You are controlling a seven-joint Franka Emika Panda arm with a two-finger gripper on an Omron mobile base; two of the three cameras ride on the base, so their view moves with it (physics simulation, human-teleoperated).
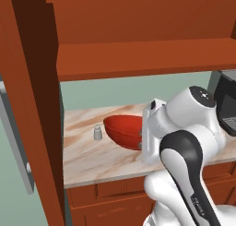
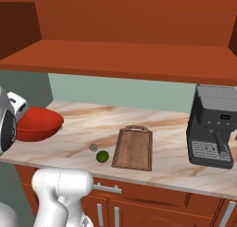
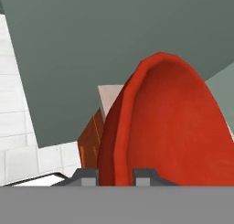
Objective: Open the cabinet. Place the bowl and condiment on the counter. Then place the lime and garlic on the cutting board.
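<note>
White arm links fill the near right of the left base view, and past them the bowl [image 1: 123,129] sits tilted just above the counter [image 1: 92,158], its right side hidden by the hand. The condiment [image 1: 97,133] stands just to its left, under the open cabinet [image 1: 138,59].

From the right base view, the lime [image 2: 102,156] and garlic [image 2: 94,147] lie just left of the cutting board [image 2: 134,147], with a coffee machine [image 2: 213,126] far right.

Seen from the hand, the gripper [image 3: 116,176] pinches the bowl's rim between its fingertips [image 3: 86,176]. My judgement: lower it level until it rests flat, then release, clear of the shaker.
</note>
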